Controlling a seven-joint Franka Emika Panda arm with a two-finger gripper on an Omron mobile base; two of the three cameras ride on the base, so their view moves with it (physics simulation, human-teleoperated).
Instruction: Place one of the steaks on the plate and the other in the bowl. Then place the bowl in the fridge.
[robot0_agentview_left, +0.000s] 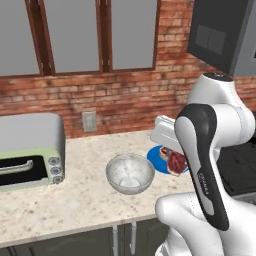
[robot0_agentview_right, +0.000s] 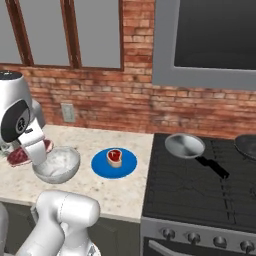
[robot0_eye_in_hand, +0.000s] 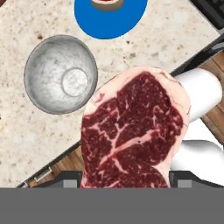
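So on the far left we've got a toaster oven (robot0_agentview_left: 30, 160) on the counter (robot0_agentview_left: 75, 200), cut off by the frame edge. Moving right there's the speckled bowl (robot0_agentview_left: 130, 173), empty, with loads of bare counter around it on the left and front. Just beside it to the right is the blue plate (robot0_agentview_right: 114, 163), with one small steak (robot0_agentview_right: 115, 156) lying on it; in the left base view the steak in our gripper hides part of that plate.

The second steak (robot0_eye_in_hand: 133, 135) is up in the air, held in our gripper (robot0_eye_in_hand: 127, 181). We can see the jaws on either side of the meat, and they're spread fairly wide around the slab. From the hand camera it hangs off to the side of the bowl, over the counter's front edge.

Further right, the stove (robot0_agentview_right: 200, 190) butts against the counter, with a frying pan (robot0_agentview_right: 186, 146) on a burner and another pan (robot0_agentview_right: 247, 145) cut off at the right edge.
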